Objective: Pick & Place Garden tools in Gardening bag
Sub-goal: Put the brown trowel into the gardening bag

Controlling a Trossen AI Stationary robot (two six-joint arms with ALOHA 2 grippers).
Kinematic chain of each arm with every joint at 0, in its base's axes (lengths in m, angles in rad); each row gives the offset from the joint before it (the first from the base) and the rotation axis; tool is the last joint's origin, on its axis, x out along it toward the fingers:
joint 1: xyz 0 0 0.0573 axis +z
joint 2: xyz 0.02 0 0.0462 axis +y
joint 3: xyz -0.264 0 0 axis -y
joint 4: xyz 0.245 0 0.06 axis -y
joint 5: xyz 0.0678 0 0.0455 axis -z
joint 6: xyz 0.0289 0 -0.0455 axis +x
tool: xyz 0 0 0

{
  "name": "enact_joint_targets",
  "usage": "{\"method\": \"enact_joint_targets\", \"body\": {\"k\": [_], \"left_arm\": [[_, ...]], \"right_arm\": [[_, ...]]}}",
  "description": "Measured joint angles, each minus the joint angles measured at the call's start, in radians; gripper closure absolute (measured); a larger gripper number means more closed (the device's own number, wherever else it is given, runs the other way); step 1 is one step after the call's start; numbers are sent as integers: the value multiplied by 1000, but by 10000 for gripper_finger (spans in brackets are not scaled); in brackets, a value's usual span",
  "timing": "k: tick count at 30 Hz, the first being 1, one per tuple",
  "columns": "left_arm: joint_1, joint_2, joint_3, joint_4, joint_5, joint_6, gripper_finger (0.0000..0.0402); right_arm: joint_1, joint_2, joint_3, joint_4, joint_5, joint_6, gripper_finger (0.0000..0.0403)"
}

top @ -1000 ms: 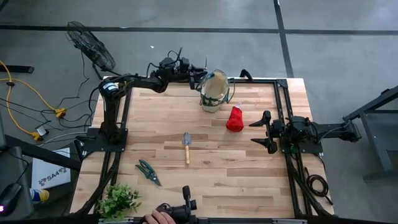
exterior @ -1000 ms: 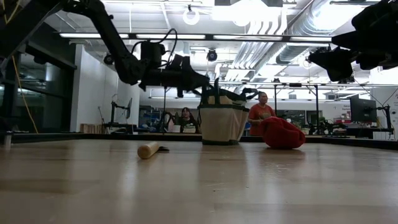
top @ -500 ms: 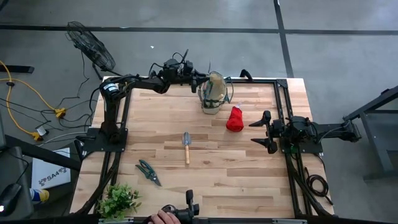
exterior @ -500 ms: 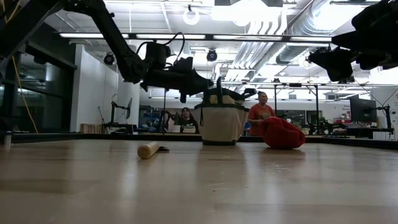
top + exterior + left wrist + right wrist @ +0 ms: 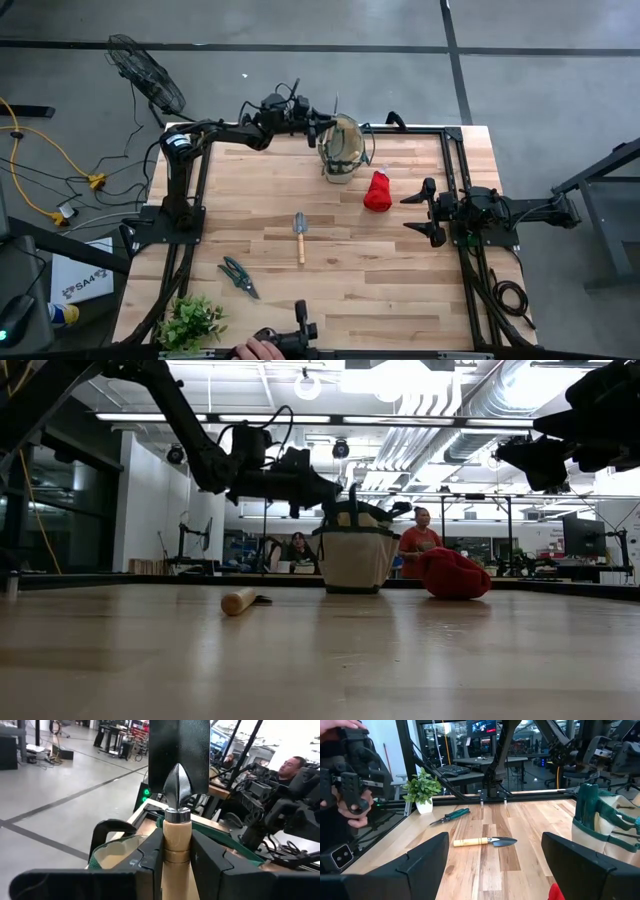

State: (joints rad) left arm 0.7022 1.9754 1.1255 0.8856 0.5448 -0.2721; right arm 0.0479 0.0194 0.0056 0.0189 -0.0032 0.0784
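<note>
My left gripper (image 5: 318, 127) is at the table's far edge, right beside the beige, green-trimmed gardening bag (image 5: 342, 150), and is shut on a wooden-handled tool with a dark flat metal head (image 5: 177, 750). The bag's rim (image 5: 116, 851) lies just below the fingers. The bag stands on its base (image 5: 355, 560). A red bundle (image 5: 377, 190) lies to its right. A wooden-handled trowel (image 5: 299, 237) and green-handled shears (image 5: 238, 275) lie flat mid-table. My right gripper (image 5: 425, 210) is open and empty at the right edge. My left gripper pinches the tool's pale wooden handle (image 5: 176, 851) between its two fingers (image 5: 152, 856), just below the metal collar. The fingers come level from the table's left and lie across the upright handle. The dark head stands straight up above the fingers, clear of the table.
A leafy green plant (image 5: 190, 320) stands at the near left corner. A person's hand (image 5: 258, 348) holds a dark device at the near edge, and it also shows in the right wrist view (image 5: 350, 785). Bare wood lies between trowel and red bundle.
My left gripper has barely moved beside the bag, still shut on the tool. The bag still stands on its base.
</note>
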Motion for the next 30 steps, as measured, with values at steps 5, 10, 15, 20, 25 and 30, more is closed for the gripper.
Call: {"method": "enact_joint_targets", "body": {"k": [5, 10, 15, 20, 25, 30], "left_arm": [[20, -2, 0, 1, -4, 5, 327], [40, -2, 0, 1, -4, 13, 327], [60, -3, 0, -17, 26, 14, 327], [65, -3, -1, -84, 47, 36, 327], [63, -3, -1, -96, 42, 85, 327], [55, 9, -1, -96, 18, 85, 327]], "right_arm": [[0, 0, 0, 0, 0, 0, 92], [0, 0, 0, 0, 0, 0, 92], [0, 0, 0, 0, 0, 0, 92], [0, 0, 0, 0, 0, 0, 92], [0, 0, 0, 0, 0, 0, 92], [0, 0, 0, 0, 0, 0, 92]]}}
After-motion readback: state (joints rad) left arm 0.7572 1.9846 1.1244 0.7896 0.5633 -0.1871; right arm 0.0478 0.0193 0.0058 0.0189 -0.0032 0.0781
